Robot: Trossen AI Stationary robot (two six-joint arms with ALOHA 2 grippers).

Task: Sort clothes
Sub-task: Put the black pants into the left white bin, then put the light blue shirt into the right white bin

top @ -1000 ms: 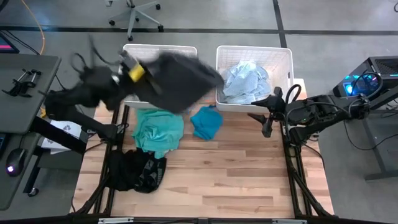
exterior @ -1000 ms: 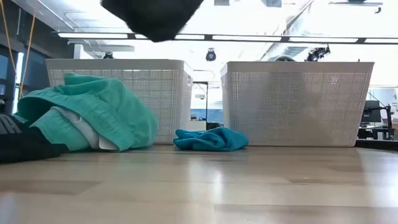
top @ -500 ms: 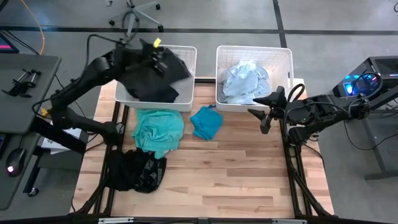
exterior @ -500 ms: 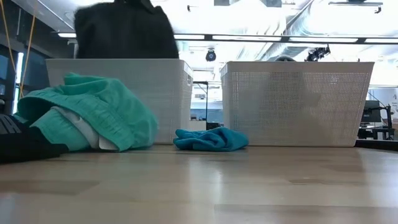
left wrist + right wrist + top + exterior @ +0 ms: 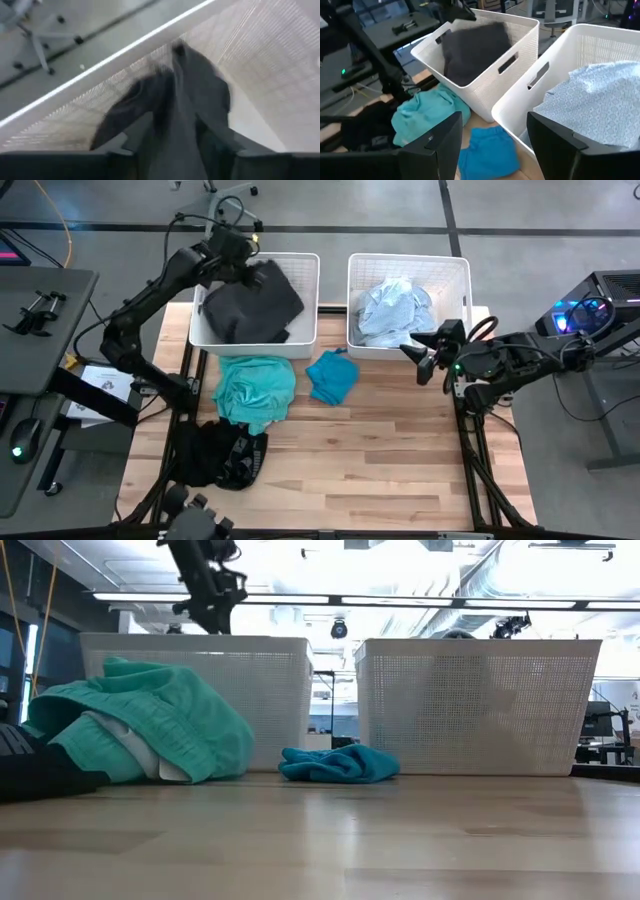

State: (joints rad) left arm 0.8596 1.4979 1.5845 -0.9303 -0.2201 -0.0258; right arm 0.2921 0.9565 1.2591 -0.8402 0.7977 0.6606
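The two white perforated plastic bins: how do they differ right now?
The left white perforated plastic bin holds a dark grey fabric garment; the right white perforated plastic bin holds a pale blue fabric garment. The left gripper hovers over the left bin's far rim; the right gripper waits beside the right bin. Both stand upright, side by side.

Matt cloth garments (image 5: 249,391), perforated plastic bins (image 5: 303,288), wooden table (image 5: 380,450).

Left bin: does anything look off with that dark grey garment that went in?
Slightly. The dark grey garment lies in the left bin but has a part raised near its far rim under the left gripper. Nothing spilled.
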